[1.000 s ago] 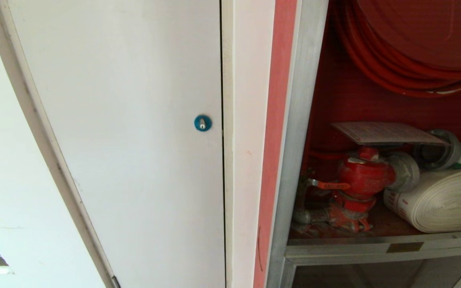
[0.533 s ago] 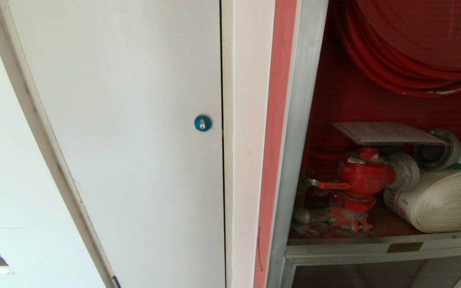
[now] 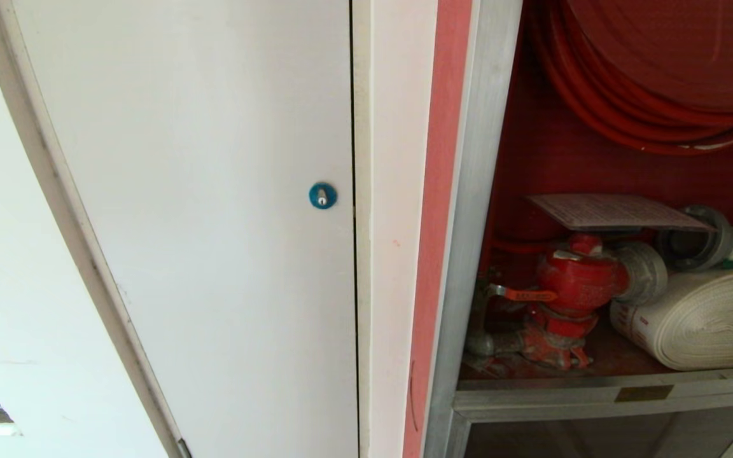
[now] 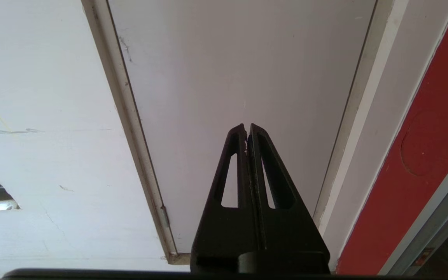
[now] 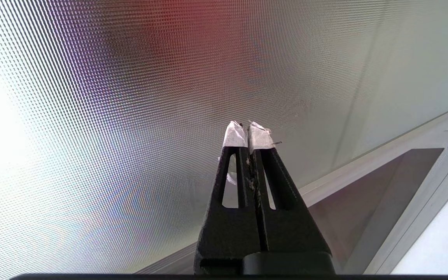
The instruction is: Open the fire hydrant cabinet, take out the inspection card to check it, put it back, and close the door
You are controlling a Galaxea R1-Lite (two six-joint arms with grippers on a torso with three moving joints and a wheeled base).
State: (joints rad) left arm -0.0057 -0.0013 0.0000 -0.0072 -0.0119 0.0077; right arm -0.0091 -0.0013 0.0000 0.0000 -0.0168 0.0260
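Cabinet of brushed silver metal stands open at my right, red inside; the thin, flat, line-printed card lies on the rounded red valve, beside a coiled white hose. My left hand is pressed shut, empty, before a smooth white panel. My right hand, tape-tipped, is shut too, near dotted glass.

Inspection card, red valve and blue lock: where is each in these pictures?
inspection card [image 3: 614,211], head view, middle of its printed face.
red valve [image 3: 579,278], head view, on its round body.
blue lock [image 3: 322,195], head view, centre of the disc.
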